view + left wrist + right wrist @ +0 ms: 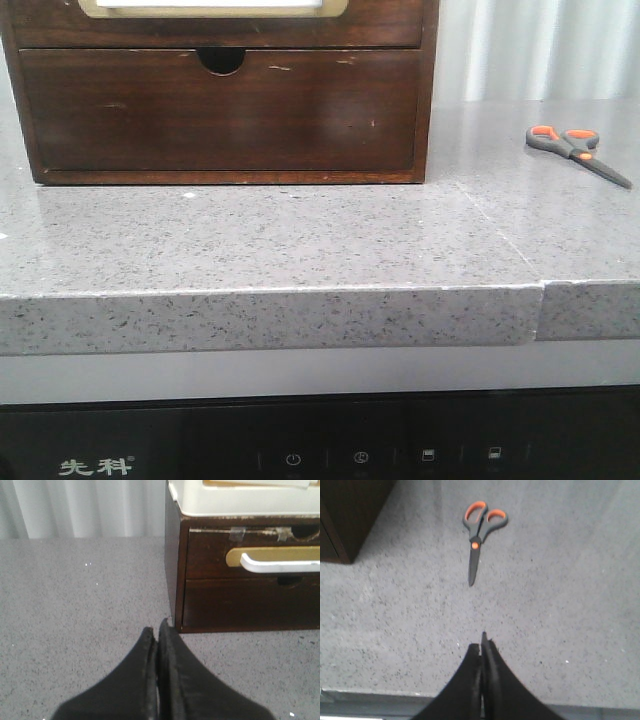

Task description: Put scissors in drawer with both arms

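Observation:
The scissors (583, 153), grey with orange-lined loops, lie flat on the grey counter at the far right, blades pointing right. In the right wrist view the scissors (475, 545) lie ahead of my right gripper (482, 641), which is shut, empty and well apart from them. The drawer (380, 30) with the beige-rimmed white panel is the upper one of the brown cabinet and is closed. In the left wrist view the drawer (210, 555) is ahead and to one side of my left gripper (157, 627), which is shut and empty above the counter near the cabinet's corner. Neither gripper shows in the front view.
A plain-fronted lower drawer (220, 110) with a semicircular notch sits closed under the task drawer. A white top (240, 500) covers the cabinet. The counter's front edge (270, 320) runs across, with a seam (540, 300) at the right.

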